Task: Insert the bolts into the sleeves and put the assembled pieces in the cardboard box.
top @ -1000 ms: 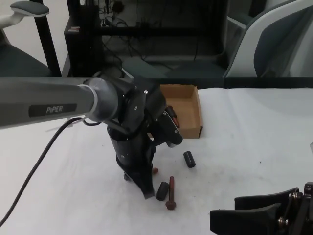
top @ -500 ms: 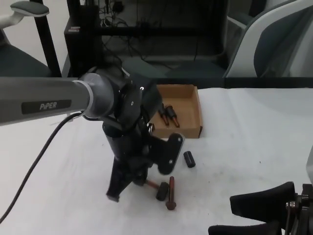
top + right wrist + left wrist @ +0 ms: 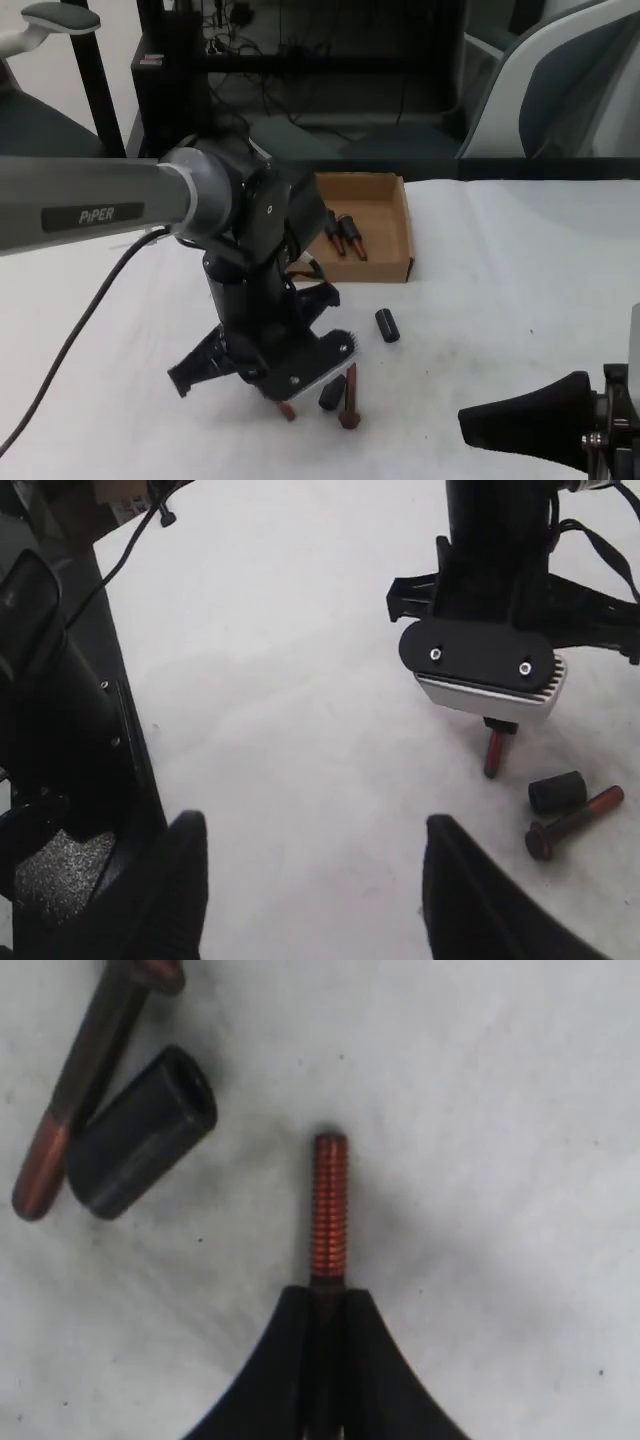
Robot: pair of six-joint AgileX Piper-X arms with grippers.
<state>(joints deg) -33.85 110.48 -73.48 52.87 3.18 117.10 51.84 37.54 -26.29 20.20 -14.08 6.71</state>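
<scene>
1. Firmly, the left tool [image 3: 325, 1300] is clamped on a bolt [image 3: 329, 1205], with the threaded end sticking out past the fingertips.
2. Near it on the white surface [image 3: 500, 1110], a sleeve [image 3: 140, 1132] lies touching a second bolt [image 3: 75, 1110].
3. A second sleeve [image 3: 387, 325] lies nearer the cardboard box [image 3: 385, 265], which holds assembled pieces [image 3: 345, 235].
4. The right tool [image 3: 315, 900] hangs well apart from these, its fingers spread.

My bench [image 3: 540, 260] is white and lightly speckled. Behind it I see a black rack [image 3: 170, 70] hung with cables [image 3: 300, 50], a grey armrest [image 3: 60, 18] and a grey-and-white curved shell [image 3: 560, 80].
</scene>
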